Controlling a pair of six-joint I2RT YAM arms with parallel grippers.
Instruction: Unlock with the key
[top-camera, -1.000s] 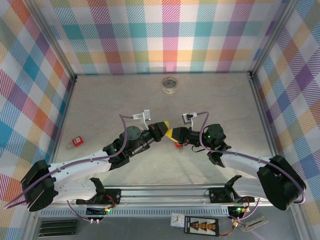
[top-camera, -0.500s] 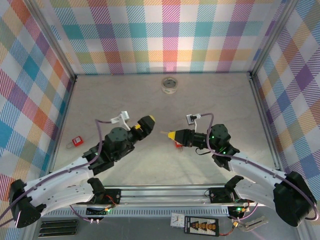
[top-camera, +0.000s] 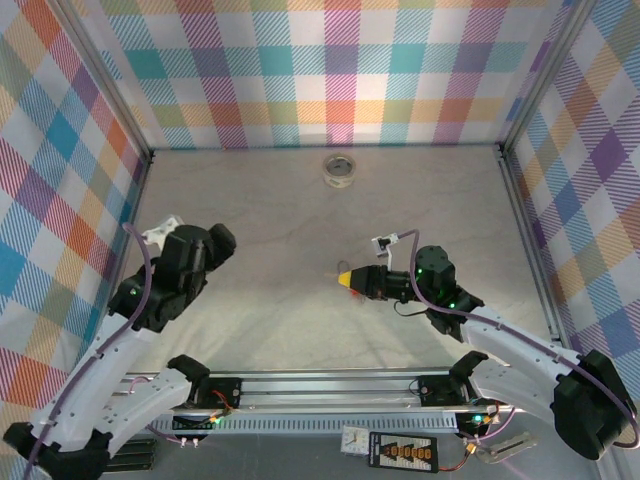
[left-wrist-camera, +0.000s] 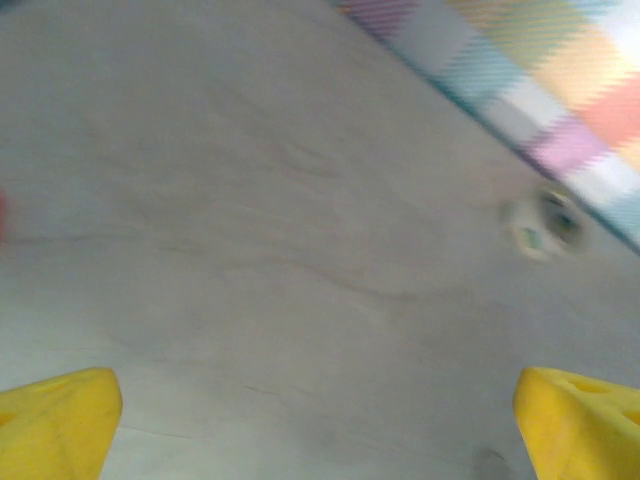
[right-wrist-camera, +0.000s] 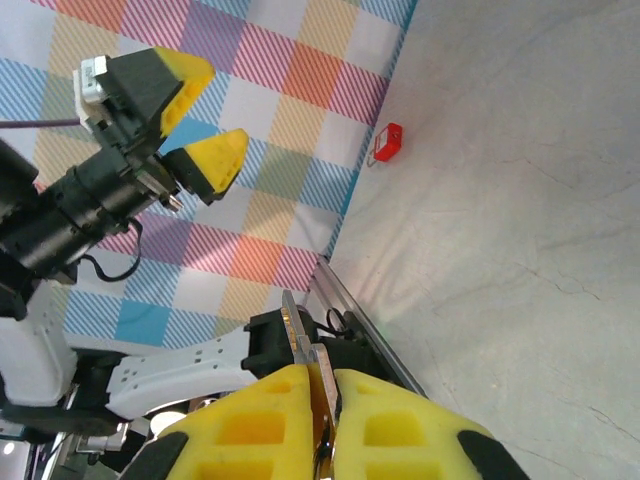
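Observation:
The key (right-wrist-camera: 301, 332) is a thin silvery blade that sticks out from between the yellow fingers of my right gripper (right-wrist-camera: 322, 375), which is shut on it. In the top view that gripper (top-camera: 345, 277) hovers over the middle of the table and points left. A small red padlock (right-wrist-camera: 388, 143) lies on the table near the left wall, far from the key. My left gripper (top-camera: 212, 242) is drawn back at the left side. Its yellow fingers stand wide apart with nothing between them (left-wrist-camera: 320, 430), as the right wrist view also shows (right-wrist-camera: 215, 105).
A roll of clear tape (top-camera: 340, 169) lies near the back wall, blurred in the left wrist view (left-wrist-camera: 543, 222). Checked walls close in the grey table (top-camera: 300, 220) on three sides. A metal rail (top-camera: 330, 385) runs along the near edge.
My left gripper has opened, and its arm has swung back from the middle to the left side. The right gripper has stayed shut on the key and shifted slightly.

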